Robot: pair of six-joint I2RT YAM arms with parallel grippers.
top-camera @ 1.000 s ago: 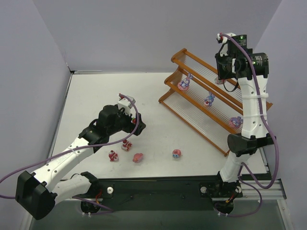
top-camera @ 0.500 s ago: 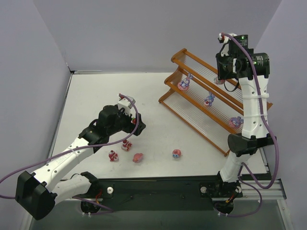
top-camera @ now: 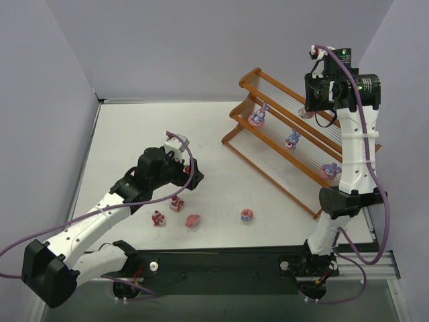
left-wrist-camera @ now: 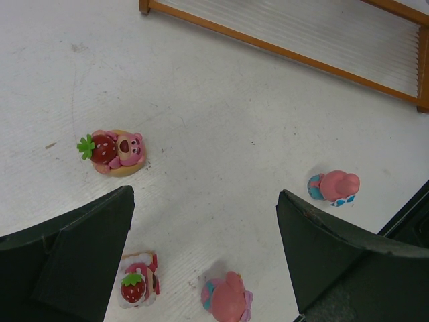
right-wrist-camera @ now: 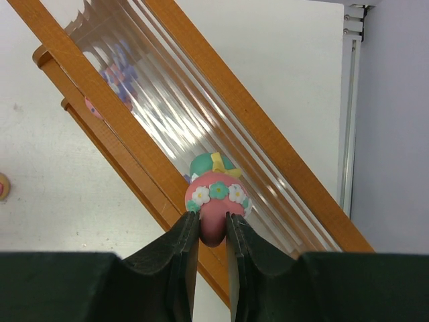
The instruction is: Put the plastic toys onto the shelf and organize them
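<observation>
Fingers of the right gripper are pinching the round pink plastic toy with flower band and green cap, which is sitting just past their tips over the pale rods of the orange-brown wooden shelf. That tier is running upper left to lower right in the wrist view. The left gripper is hanging spread wide, well apart from the shelf, so I am judging the right arm nearer.

shelf: three toys on tiers | table: five toys | flowered pink toy over top tier
</observation>
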